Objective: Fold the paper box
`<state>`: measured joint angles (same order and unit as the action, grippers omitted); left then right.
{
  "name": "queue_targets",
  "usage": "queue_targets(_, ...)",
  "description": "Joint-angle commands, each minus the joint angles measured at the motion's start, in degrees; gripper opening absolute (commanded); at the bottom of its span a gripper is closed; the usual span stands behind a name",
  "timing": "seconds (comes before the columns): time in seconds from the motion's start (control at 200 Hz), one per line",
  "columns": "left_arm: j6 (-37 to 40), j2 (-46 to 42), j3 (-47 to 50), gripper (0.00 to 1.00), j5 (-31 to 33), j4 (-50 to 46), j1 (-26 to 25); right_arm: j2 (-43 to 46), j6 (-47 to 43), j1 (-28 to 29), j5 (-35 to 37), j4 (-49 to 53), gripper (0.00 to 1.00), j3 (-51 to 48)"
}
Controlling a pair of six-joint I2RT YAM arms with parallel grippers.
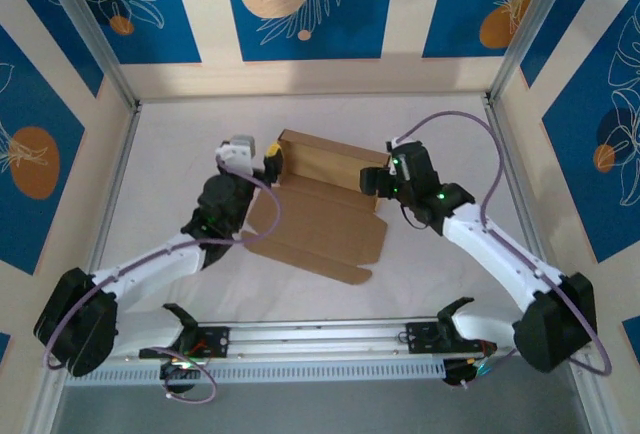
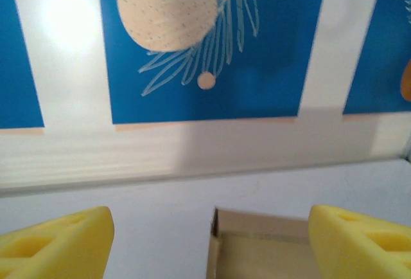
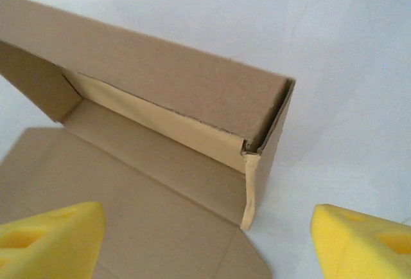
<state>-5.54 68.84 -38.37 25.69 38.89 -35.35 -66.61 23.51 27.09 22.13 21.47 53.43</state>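
The paper box (image 1: 322, 222) lies in the middle of the white table as a brown cardboard sheet, its far wall (image 1: 335, 159) folded upright. My left gripper (image 1: 268, 164) hovers at the left end of that wall, open. In the left wrist view the box corner (image 2: 257, 243) sits between the yellow fingers (image 2: 58, 243) without touching them. My right gripper (image 1: 375, 182) is at the wall's right end, open. The right wrist view shows the folded-over wall (image 3: 160, 80) and its side flap (image 3: 253, 176) ahead of the gripper (image 3: 209, 231), with nothing held.
The near flaps of the sheet (image 1: 335, 259) lie flat toward the arm bases. A metal rail (image 1: 320, 339) runs along the table's front edge. Aluminium posts (image 1: 95, 39) and blue-patterned walls (image 1: 300, 4) enclose the table on three sides.
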Motion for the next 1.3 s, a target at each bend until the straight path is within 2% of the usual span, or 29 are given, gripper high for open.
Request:
queue_targets(0.0, -6.1, 3.8, -8.3, 0.79, -4.3, -13.2, 5.8, 0.4, 6.2, -5.0, -4.0, 1.3, 0.78, 2.2)
queue_targets(0.11, -10.2, 10.4, -15.2, 0.79, -12.0, -17.6, 10.4, -6.2, 12.5, -9.0, -5.9, 10.0, 0.73, 10.1)
queue_targets(0.23, -12.2, 17.2, -20.8, 0.78, -18.8, -20.2, 13.0, -11.8, 14.3, -9.6, -4.9, 15.2, 0.75, 15.3)
queue_targets(0.385, -14.1, 23.2, -23.4, 0.79, -22.4, -18.0, 14.1, -14.9, 14.5, -9.9, -6.4, 13.8, 0.77, 16.1)
queue_targets(0.585, -16.3, 27.4, -24.5, 0.78, -27.4, -16.5, 14.2, -15.3, 15.2, -9.4, -6.9, 12.0, 0.69, 14.1)
queue_targets(0.765, -17.2, 27.9, -21.6, 0.76, -28.5, -14.6, 14.2, -14.5, 15.2, -7.6, -6.6, 10.3, 0.63, 10.6)
queue_targets(1.02, -18.8, 25.3, -13.3, 0.72, -26.1, -12.4, 14.2, -12.5, 16.2, -5.0, -5.2, 8.6, 0.56, 5.3)
queue_targets(1.296, -23.6, 22.7, -3.5, 0.65, -23.1, -8.3, 14.2, -8.9, 17.4, -2.1, -3.2, 6.7, 0.54, -1.0)
